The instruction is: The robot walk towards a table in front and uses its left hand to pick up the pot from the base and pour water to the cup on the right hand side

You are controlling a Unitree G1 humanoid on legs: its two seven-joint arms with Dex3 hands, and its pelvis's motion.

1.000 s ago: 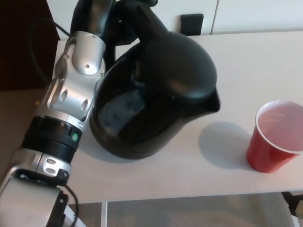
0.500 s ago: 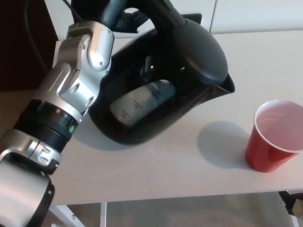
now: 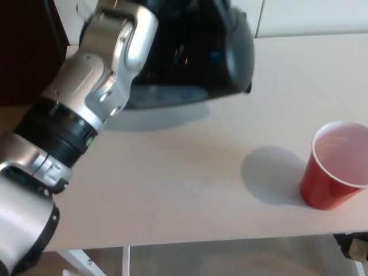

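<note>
The black pot (image 3: 201, 52) is blurred at the top of the head view, above the beige table (image 3: 190, 184), with its shadow on the tabletop below it. My left arm (image 3: 92, 86) reaches up from the lower left to the pot's left side. My left hand (image 3: 135, 14) is at the picture's top edge, shut on the pot, and its fingers are mostly hidden against the black body. The red cup (image 3: 333, 169) stands upright at the right edge, well apart from the pot. My right hand partly shows at the lower right.
Dark brown furniture (image 3: 29, 46) stands beyond the table's left end. A white wall or cabinet (image 3: 310, 17) runs behind the table. The table's front edge crosses the bottom, with floor (image 3: 230, 259) below and part of my right hand at the lower right.
The pot has moved up and away from me, from the table's middle to the top of the picture, carried by my left arm. The cup has stayed in place.
</note>
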